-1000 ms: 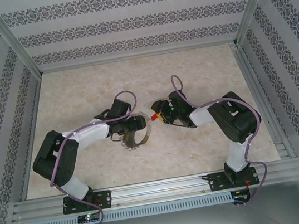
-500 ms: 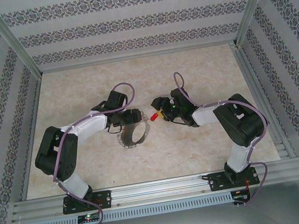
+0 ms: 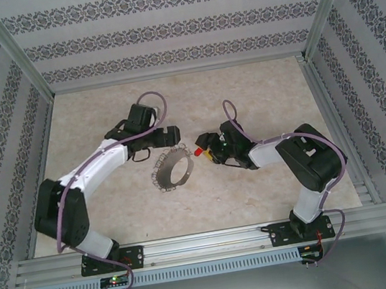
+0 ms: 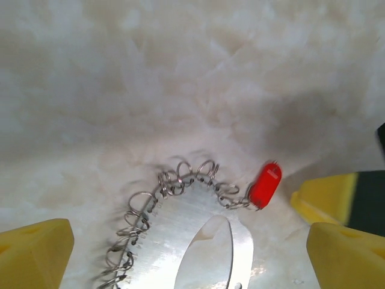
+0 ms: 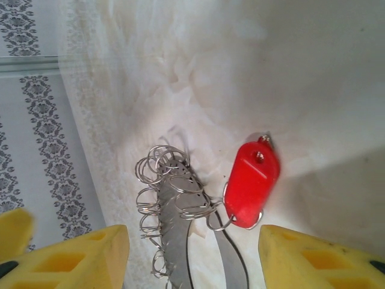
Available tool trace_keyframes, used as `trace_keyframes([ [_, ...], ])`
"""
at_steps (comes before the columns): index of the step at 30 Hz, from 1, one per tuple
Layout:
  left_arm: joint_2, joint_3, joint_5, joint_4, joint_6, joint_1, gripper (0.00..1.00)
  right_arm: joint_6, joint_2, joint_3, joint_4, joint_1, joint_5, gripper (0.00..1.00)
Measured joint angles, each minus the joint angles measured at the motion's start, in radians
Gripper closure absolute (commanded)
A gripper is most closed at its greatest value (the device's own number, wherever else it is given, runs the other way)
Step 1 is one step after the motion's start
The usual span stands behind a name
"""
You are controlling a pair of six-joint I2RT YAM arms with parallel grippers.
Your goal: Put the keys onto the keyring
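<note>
Red key (image 5: 251,185) on keyring (image 4: 168,241) — left end effector (image 3: 153,142), right end effector (image 3: 207,151) both released, inward-angled

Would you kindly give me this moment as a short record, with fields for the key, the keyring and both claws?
keyring: resting on the table, free of both claws
red key: on the table at the keyring's edge, touching its small rings; seems linked to one
left claw: open, above the keyring, holding nothing
right claw: open, above the red key, holding nothing
</note>
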Motion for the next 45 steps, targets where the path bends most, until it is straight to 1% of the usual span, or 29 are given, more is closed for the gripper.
trace_keyframes([
  [6, -0.169, 0.014, -0.079, -0.034, 0.030, 0.007, 0.00, 0.000, 0.000, 0.000, 0.000, 0.001, 0.000, 0.40],
  [9, -0.252, 0.010, -0.149, -0.046, 0.044, 0.010, 0.00, -0.006, -0.011, 0.000, -0.009, -0.002, 0.000, 0.39],
  [11, -0.313, -0.007, -0.211, -0.041, 0.059, 0.012, 0.00, -0.023, -0.053, -0.010, -0.035, -0.010, 0.001, 0.37],
  [14, -0.425, -0.071, -0.322, -0.014, 0.095, 0.013, 0.00, -0.063, -0.177, -0.022, -0.106, -0.048, 0.006, 0.31],
  [17, -0.520, -0.162, -0.431, 0.063, 0.162, 0.019, 0.00, -0.132, -0.329, -0.018, -0.201, -0.120, 0.012, 0.26],
  [20, -0.583, -0.261, -0.528, 0.167, 0.252, 0.027, 0.00, -0.226, -0.465, 0.010, -0.327, -0.207, 0.028, 0.13],
  [21, -0.595, -0.288, -0.554, 0.197, 0.285, 0.033, 0.00, -0.269, -0.508, 0.027, -0.378, -0.240, 0.040, 0.03],
  [23, -0.608, -0.329, -0.589, 0.240, 0.333, 0.055, 0.00, -0.358, -0.585, 0.064, -0.468, -0.300, 0.088, 0.02],
  [26, -0.622, -0.401, -0.600, 0.322, 0.378, 0.113, 0.00, -0.500, -0.687, 0.101, -0.557, -0.363, 0.229, 0.02],
  [28, -0.624, -0.468, -0.601, 0.394, 0.393, 0.150, 0.00, -0.607, -0.751, 0.095, -0.571, -0.380, 0.349, 0.02],
  [30, -0.607, -0.546, -0.600, 0.481, 0.398, 0.175, 0.00, -0.703, -0.791, 0.071, -0.547, -0.383, 0.449, 0.02],
  [32, -0.562, -0.624, -0.597, 0.570, 0.399, 0.193, 0.00, -0.809, -0.808, 0.036, -0.524, -0.395, 0.540, 0.02],
  [34, -0.483, -0.684, -0.590, 0.640, 0.398, 0.212, 0.00, -0.915, -0.793, 0.007, -0.505, -0.415, 0.612, 0.02],
  [39, -0.307, -0.788, -0.558, 0.861, 0.404, 0.233, 0.00, -1.085, -0.725, -0.087, -0.419, -0.469, 0.692, 0.02],
  [43, -0.200, -0.811, -0.523, 1.015, 0.418, 0.249, 0.00, -1.164, -0.643, -0.168, -0.310, -0.492, 0.712, 0.02],
  [45, -0.174, -0.811, -0.489, 1.069, 0.424, 0.263, 0.00, -1.184, -0.600, -0.203, -0.246, -0.500, 0.710, 0.02],
])
